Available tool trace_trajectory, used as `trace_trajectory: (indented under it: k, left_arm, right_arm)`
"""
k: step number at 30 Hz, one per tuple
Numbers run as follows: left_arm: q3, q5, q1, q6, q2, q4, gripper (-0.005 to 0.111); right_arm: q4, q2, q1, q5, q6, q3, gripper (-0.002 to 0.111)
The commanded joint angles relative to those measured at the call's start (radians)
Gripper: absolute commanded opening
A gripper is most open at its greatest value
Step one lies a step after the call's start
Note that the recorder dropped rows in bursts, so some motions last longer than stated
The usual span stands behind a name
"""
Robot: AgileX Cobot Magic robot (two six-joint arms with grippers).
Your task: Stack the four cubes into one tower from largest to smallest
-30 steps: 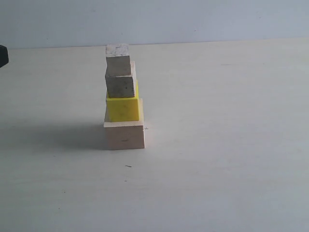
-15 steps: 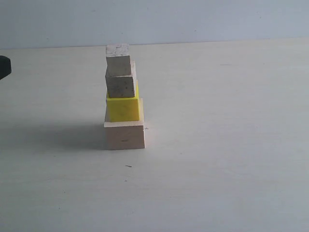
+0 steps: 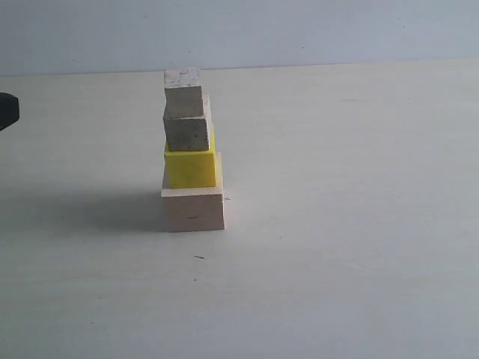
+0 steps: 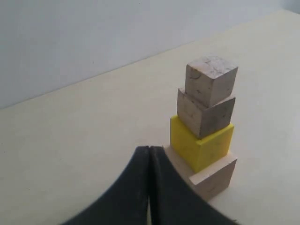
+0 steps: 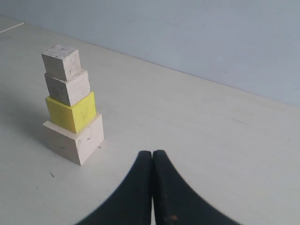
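Note:
The tower stands left of centre on the pale table. At its base is the large pale wooden cube point(image 3: 193, 209), then the yellow cube point(image 3: 190, 167), a small wooden cube point(image 3: 186, 133), and on top the smallest cube point(image 3: 183, 93). My left gripper point(image 4: 149, 149) is shut and empty, hanging apart from the tower, with the large cube point(image 4: 213, 176) well away from its tips. Only a dark bit of the left gripper point(image 3: 7, 111) shows at the exterior view's left edge. My right gripper point(image 5: 153, 153) is shut with nothing in it, well away from the tower's yellow cube point(image 5: 72, 112).
The pale table point(image 3: 344, 224) spreads around the tower, and a plain blue-grey wall point(image 3: 299, 30) runs along its far edge. A small dark speck point(image 3: 199, 257) lies in front of the tower.
The dark tip of the left gripper at the exterior view's left edge has drifted downward a little. The tower has not moved.

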Motion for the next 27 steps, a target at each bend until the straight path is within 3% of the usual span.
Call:
trace_trajectory:
  k: [1,7,12,19,27]
  left_arm:
    - [0.005,0.004,-0.007,-0.004,-0.002,0.000,0.000]
    - [0.005,0.005,-0.004,-0.004,-0.032,0.000,0.000]
    - [0.007,0.009,0.059,-0.004,-0.175,0.000,0.000]
    - [0.007,0.009,0.241,-0.004,-0.474,0.000,0.000]
    - [0.007,0.009,0.465,-0.004,-0.699,0.000,0.000]
  right_arm:
    - [-0.008,-0.003,0.000,-0.012,0.005,0.005,0.000]
    - [-0.008,-0.003,0.000,-0.014,0.005,0.005,0.000]
    - [-0.006,-0.003,0.000,-0.014,0.004,0.005,0.000]
    - [-0.006,-0.003,0.000,-0.017,0.004,0.005,0.000]
    - [-0.006,-0.003,0.000,-0.017,0.004,0.005,0.000]
